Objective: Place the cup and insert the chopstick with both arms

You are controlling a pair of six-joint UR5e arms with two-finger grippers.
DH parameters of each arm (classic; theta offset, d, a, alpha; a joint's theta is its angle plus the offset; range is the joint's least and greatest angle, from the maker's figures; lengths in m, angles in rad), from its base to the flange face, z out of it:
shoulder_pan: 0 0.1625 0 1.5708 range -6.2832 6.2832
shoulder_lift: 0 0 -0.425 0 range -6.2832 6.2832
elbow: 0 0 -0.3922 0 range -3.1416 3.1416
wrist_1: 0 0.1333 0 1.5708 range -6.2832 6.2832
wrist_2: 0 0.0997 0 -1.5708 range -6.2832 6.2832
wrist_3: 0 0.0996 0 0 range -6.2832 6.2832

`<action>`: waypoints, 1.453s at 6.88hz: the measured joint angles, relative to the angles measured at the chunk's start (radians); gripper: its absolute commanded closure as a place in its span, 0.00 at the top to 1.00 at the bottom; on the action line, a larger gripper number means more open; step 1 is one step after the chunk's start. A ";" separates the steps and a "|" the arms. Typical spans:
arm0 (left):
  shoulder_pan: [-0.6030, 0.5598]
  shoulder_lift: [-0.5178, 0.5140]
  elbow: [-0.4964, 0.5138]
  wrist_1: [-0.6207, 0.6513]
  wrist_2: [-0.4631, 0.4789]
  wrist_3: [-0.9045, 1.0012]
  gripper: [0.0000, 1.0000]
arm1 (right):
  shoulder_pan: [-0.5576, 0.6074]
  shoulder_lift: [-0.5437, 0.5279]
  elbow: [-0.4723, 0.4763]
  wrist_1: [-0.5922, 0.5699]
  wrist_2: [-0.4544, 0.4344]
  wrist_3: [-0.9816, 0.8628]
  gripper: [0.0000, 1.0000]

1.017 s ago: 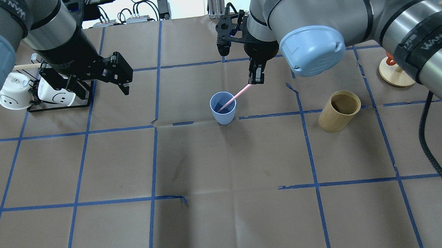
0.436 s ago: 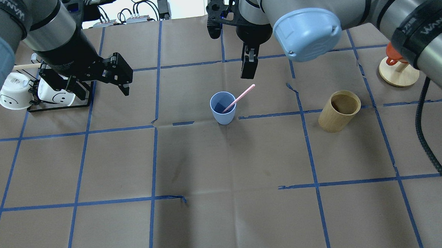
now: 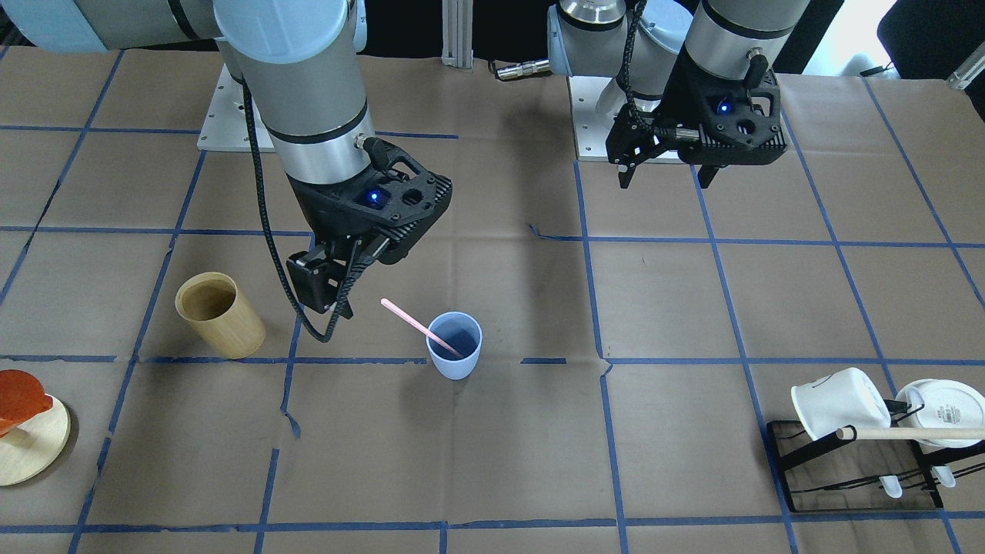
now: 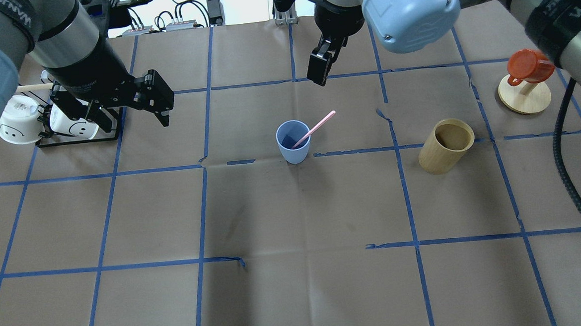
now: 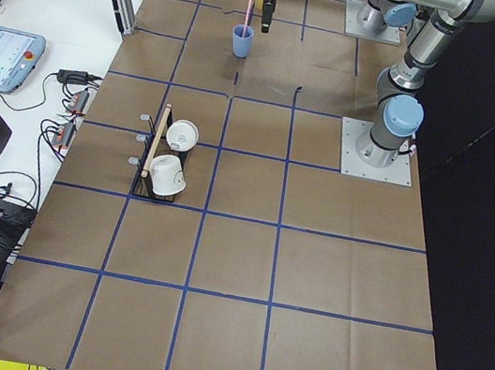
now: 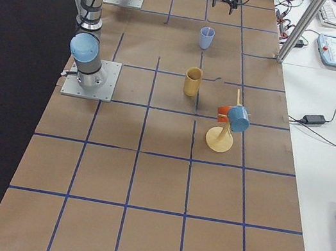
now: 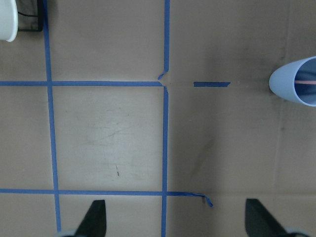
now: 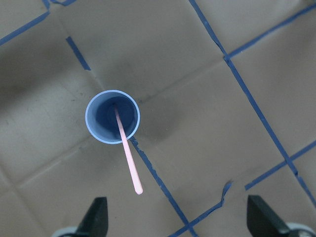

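Note:
The light blue cup (image 4: 293, 145) stands upright near the table's middle; it also shows in the front view (image 3: 455, 355) and the right wrist view (image 8: 98, 121). The pink chopstick (image 4: 319, 123) stands in it, leaning on the rim toward the right arm's side (image 3: 406, 319) (image 8: 129, 163). My right gripper (image 4: 320, 69) (image 3: 327, 288) is open and empty, raised above and beyond the chopstick's free end. My left gripper (image 4: 128, 109) (image 3: 666, 173) is open and empty, far to the cup's left, near the mug rack. The cup's edge shows in the left wrist view (image 7: 296, 88).
A tan bamboo cup (image 4: 446, 146) stands to the blue cup's right. A black rack (image 4: 78, 139) with white mugs (image 4: 17, 120) and a wooden rod (image 3: 908, 433) is at the far left. A red cup hangs on a wooden stand (image 4: 525, 98) at the far right.
My right gripper has let go of the chopstick, opened, and risen away toward the far edge. The chopstick now rests in the cup. The left arm has not moved.

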 measured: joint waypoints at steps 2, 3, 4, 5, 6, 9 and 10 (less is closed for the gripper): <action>0.001 0.001 0.001 -0.002 -0.005 0.005 1.00 | -0.033 -0.054 0.008 0.030 -0.031 0.299 1.00; 0.001 0.001 0.003 -0.002 -0.005 0.009 1.00 | -0.077 -0.087 0.027 0.038 -0.040 0.429 1.00; 0.003 0.001 0.005 -0.002 -0.006 0.011 1.00 | -0.121 -0.120 0.058 0.038 -0.043 0.528 1.00; 0.005 0.000 0.008 -0.002 -0.007 0.013 1.00 | -0.152 -0.161 0.102 0.034 -0.039 0.600 1.00; 0.007 -0.003 0.011 -0.002 -0.007 0.013 1.00 | -0.167 -0.194 0.146 0.032 -0.033 0.634 1.00; 0.008 -0.006 0.015 -0.001 -0.007 0.014 1.00 | -0.178 -0.235 0.189 0.085 -0.020 0.703 1.00; 0.008 -0.010 0.017 -0.001 -0.009 0.013 1.00 | -0.180 -0.238 0.190 0.100 -0.018 0.711 1.00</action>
